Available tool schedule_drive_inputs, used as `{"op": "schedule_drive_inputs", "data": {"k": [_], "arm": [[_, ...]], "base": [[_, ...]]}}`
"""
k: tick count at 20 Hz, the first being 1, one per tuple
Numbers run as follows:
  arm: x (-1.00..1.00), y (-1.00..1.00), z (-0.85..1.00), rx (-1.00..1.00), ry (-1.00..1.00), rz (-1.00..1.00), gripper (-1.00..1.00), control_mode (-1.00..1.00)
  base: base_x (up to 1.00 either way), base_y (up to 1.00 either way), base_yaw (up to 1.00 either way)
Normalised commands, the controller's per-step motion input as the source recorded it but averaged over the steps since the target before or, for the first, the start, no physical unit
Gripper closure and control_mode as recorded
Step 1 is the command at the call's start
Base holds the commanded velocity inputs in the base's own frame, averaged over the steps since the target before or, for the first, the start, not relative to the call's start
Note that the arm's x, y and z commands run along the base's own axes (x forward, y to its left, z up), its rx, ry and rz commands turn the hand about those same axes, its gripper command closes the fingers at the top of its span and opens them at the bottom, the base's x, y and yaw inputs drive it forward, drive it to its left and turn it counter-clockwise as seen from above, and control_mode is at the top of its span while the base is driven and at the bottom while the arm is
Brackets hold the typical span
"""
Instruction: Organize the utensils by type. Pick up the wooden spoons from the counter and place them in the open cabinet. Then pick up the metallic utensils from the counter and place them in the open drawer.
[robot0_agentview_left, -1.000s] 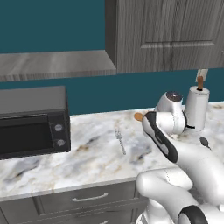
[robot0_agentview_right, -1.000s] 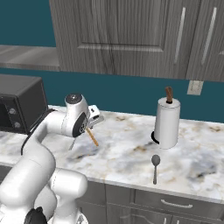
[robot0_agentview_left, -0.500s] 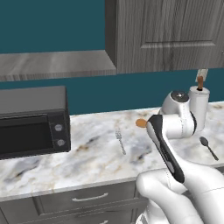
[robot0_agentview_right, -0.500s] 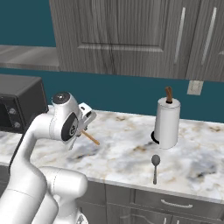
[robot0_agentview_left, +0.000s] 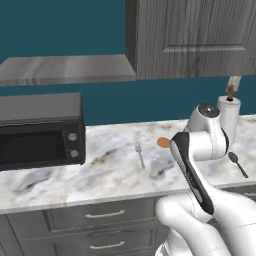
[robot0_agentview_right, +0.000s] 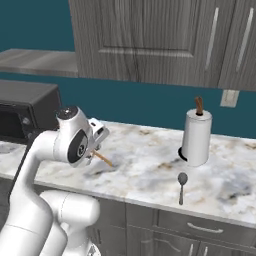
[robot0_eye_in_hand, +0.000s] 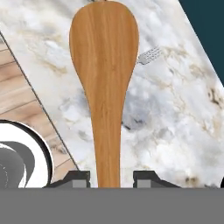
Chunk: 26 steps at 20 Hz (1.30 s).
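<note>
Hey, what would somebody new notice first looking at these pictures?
Probably the orange-brown wooden spoon, held slanting between the fingers of the hand above the marble counter. Next, the silver fork lying mid-counter right of the black microwave, and a dark metal spoon lying before the white paper towel roll.

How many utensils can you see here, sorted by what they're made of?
Wooden: 1, the spoon held in the end effector.
Metal: 2, the fork and the dark spoon on the counter.
Total: 3.
</note>
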Motion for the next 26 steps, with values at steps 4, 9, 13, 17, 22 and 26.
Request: {"op": "schedule_drive_inputs", "data": {"k": [4, 9, 13, 17, 22, 26], "arm": [[0.0, 0.0, 0.0, 0.0, 0.0, 0.0, 1.0, 1.0], [0.0, 0.0, 0.0, 0.0, 0.0, 0.0, 1.0, 1.0], [0.0, 0.0, 0.0, 0.0, 0.0, 0.0, 1.0, 1.0], [0.0, 0.0, 0.0, 0.0, 0.0, 0.0, 1.0, 1.0], [0.0, 0.0, 0.0, 0.0, 0.0, 0.0, 1.0, 1.0], [0.0, 0.0, 0.0, 0.0, 0.0, 0.0, 1.0, 1.0]], "base": [[-0.91, 0.29, 0.39], [-0.47, 0.74, 0.79], [-0.31, 0.55, 1.0], [-0.13, 0.52, 0.91], [0.6, 0.87, 0.15], [0.8, 0.92, 0.0]]}}
